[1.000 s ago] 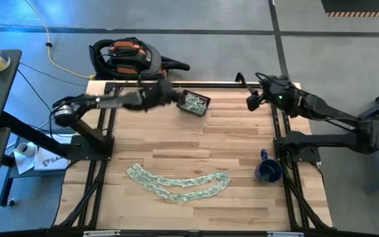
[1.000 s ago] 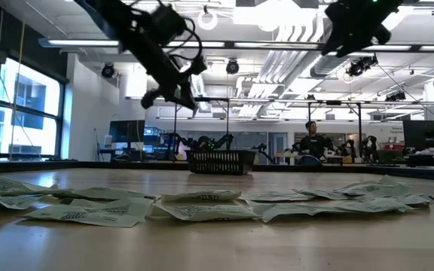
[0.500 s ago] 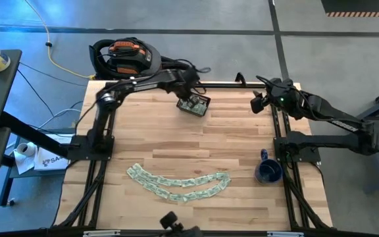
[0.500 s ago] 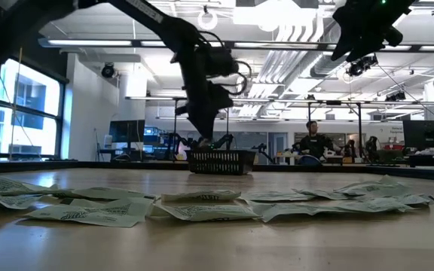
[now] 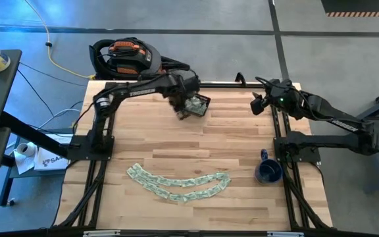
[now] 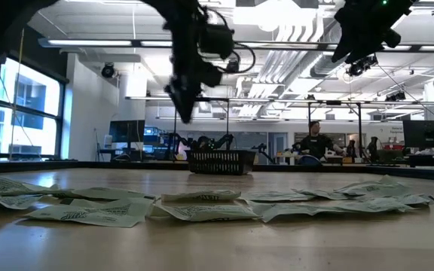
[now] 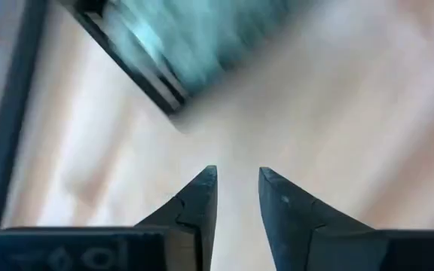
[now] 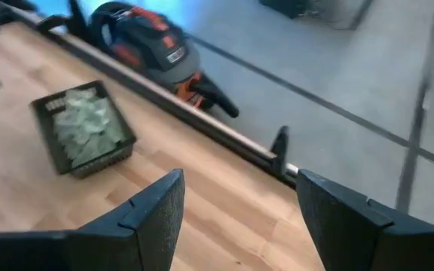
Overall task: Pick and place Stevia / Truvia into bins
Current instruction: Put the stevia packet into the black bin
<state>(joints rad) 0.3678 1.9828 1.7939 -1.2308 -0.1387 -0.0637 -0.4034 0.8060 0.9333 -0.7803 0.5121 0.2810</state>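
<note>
Basket (image 5: 194, 104) at twelve o'clock holds some sachets; many sachets (image 5: 179, 184) remain at six. Left gripper (image 7: 237, 197) hovers empty, fingers slightly apart.

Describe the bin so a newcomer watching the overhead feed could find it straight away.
Start at the wooden table and go to its far edge, near the orange and black vacuum on the floor. The bin is the small dark slatted basket there, already holding pale green sachets, beside the left gripper. The dark blue mug is round and at the right.

Bare table (image 5: 176, 141) lies open beneath the left gripper (image 5: 182, 113). The basket (image 5: 195, 104) stands just beside it. Sachets (image 5: 179, 184) on the table lie touching in a curve.
</note>
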